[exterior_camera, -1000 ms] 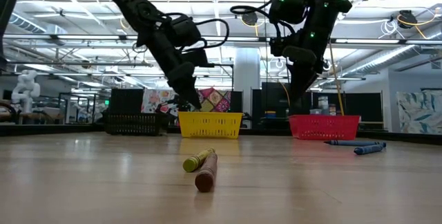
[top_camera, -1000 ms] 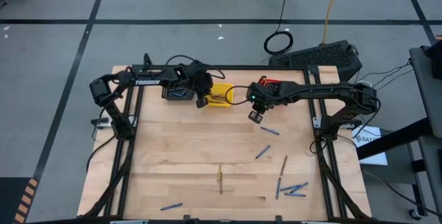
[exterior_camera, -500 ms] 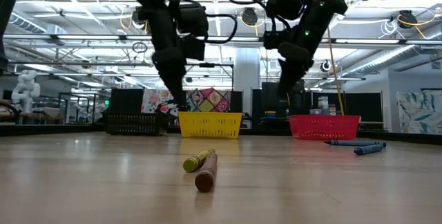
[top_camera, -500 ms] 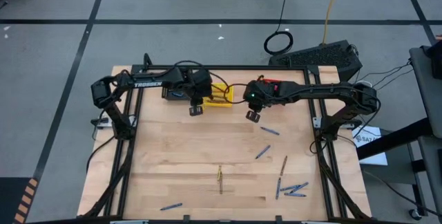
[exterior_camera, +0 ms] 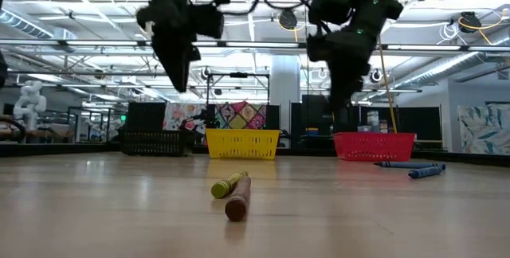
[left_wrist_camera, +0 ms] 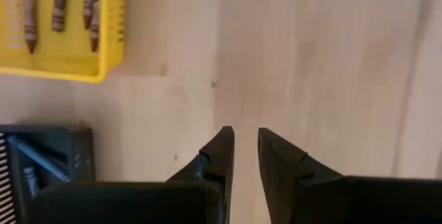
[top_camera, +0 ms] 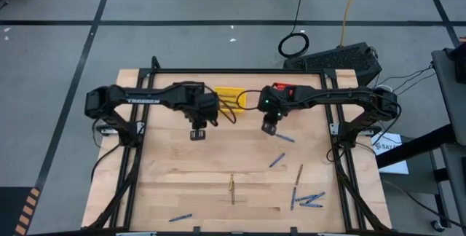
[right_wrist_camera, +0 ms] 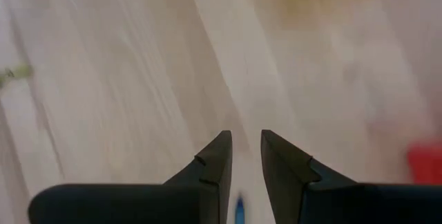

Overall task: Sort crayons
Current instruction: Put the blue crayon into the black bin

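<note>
Four crayons [left_wrist_camera: 59, 6] in yellow basket [left_wrist_camera: 103, 44], left wrist view only

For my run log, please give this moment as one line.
left pincer: open, empty, beside yellow basket | right pincer: open, empty, above blue crayon | crayons loose on table

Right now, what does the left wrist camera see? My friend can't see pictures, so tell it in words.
The left gripper hangs over bare wooden table, its two dark jaws slightly apart with nothing between them. Beyond it sits a yellow basket holding brown crayons, and beside the gripper a black basket with blue crayons.
</note>
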Motion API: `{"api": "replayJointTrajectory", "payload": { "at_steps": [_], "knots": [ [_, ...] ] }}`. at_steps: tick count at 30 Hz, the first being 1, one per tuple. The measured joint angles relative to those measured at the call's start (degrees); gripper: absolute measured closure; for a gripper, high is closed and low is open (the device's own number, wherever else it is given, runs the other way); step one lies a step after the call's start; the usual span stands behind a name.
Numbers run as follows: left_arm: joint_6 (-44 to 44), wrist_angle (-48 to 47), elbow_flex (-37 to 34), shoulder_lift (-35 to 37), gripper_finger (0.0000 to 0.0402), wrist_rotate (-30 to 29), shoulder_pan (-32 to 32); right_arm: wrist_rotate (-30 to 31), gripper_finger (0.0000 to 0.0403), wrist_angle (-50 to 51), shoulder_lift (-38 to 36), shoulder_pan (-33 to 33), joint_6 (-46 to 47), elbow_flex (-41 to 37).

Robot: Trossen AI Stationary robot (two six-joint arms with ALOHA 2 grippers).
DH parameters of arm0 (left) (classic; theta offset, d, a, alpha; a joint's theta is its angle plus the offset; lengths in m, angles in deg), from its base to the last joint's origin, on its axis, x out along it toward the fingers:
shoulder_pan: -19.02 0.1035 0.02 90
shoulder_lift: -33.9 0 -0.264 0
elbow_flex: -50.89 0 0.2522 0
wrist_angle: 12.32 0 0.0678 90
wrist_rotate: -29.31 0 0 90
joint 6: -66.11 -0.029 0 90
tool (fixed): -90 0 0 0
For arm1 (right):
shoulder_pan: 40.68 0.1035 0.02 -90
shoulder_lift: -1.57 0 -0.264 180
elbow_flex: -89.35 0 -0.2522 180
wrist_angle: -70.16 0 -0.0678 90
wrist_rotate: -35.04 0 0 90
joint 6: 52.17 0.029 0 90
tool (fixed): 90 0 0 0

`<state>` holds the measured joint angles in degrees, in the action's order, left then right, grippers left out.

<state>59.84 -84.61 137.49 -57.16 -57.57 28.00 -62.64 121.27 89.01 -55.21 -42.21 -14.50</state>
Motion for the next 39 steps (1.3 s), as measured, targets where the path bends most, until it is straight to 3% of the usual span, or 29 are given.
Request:
{"api": "replayJointTrajectory", "payload": {
  "at_steps": [8, 15, 21, 30, 35, 39],
  "knots": [
    [4.35, -3.37, 0.0, 1.57, 0.034, -4.69, -5.6, 0.11, 0.0337, 13.9, 0.0, 1.89, 5.57, 0.0],
    [4.49, -5.48, -0.02, 1.57, 0.034, -6.52, -8.9, 0.87, 0.0337, 19.1, 0.0, 7.0, 5.46, 0.0],
    [4.51, -5.47, -0.04, 1.57, 0.034, -6.59, -10.25, 4.85, 0.0337, 19.29, 0.0, 11.06, 5.52, -0.87],
    [6.02, -5.48, -0.04, 1.57, 0.034, -6.56, -12.09, 4.87, 0.0337, 12.24, 0.02, 15.67, 8.23, -13.77],
    [7.46, -5.5, -0.07, 1.57, 0.034, -6.52, -13.19, 5.02, 0.0337, 10.46, 0.02, 16.49, 10.01, -15.1],
    [7.53, -5.48, -0.09, 1.57, 0.034, -6.46, -14.11, 9.0, 0.0337, 9.88, 0.02, 16.52, 10.26, -15.08]
  ]
}}
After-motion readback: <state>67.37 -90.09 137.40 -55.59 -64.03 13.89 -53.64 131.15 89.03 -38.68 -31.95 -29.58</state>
